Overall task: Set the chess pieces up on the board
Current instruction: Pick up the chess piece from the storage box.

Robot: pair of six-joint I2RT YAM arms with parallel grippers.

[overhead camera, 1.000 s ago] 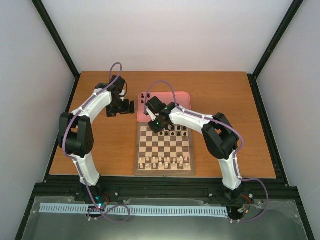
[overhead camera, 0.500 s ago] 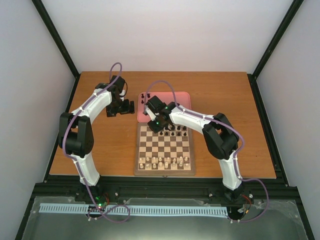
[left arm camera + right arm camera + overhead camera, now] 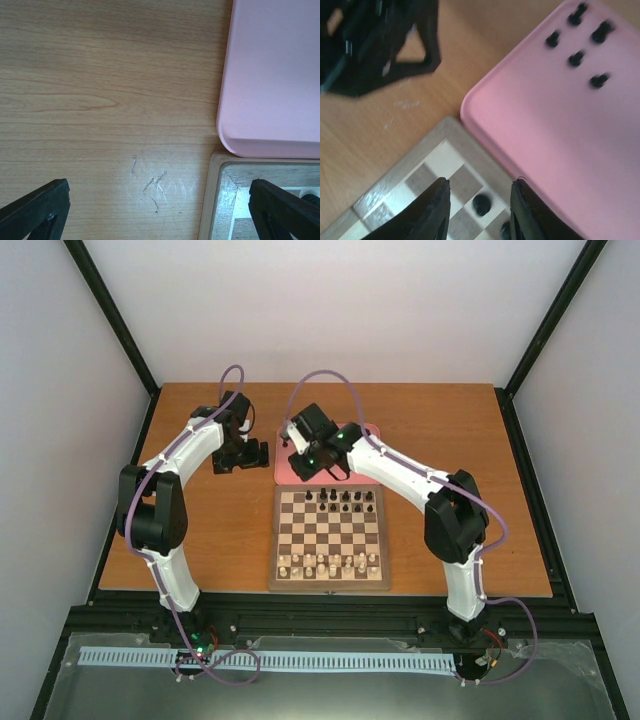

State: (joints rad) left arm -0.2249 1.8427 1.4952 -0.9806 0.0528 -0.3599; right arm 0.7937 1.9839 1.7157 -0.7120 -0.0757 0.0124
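5 tiny black chess pieces (image 3: 576, 58) sit in a loose cluster on the plain pink rounded tray (image 3: 560, 150), near its far-left corner. They're blurred, so upright vs tipped can't be told, nor any long axis. Each reads as a dark blob w/ 1 narrower end, far smaller than a finger. The other black pieces (image 3: 345, 498) stand on the square wooden chequered board (image 3: 330, 530), in the 2 rows nearest the tray. Cream pieces (image 3: 330, 562) line the side farthest from the tray.

The right gripper (image 3: 480, 182) hangs over the tray's near-left corner, jaws parted a little w/ nothing btwn them. 1 black piece (image 3: 481, 204) stands on the board below the gap, not gripped. From there the cluster lies ahead, across the tray toward its far edge.

The left gripper (image 3: 159, 185) hovers over the wooden tabletop (image 3: 100, 75) just off the tray's left edge, jaws spread wide, empty. Both are near the cluster. The right one, being over the tray, prob. has the shorter reach for the next pick.
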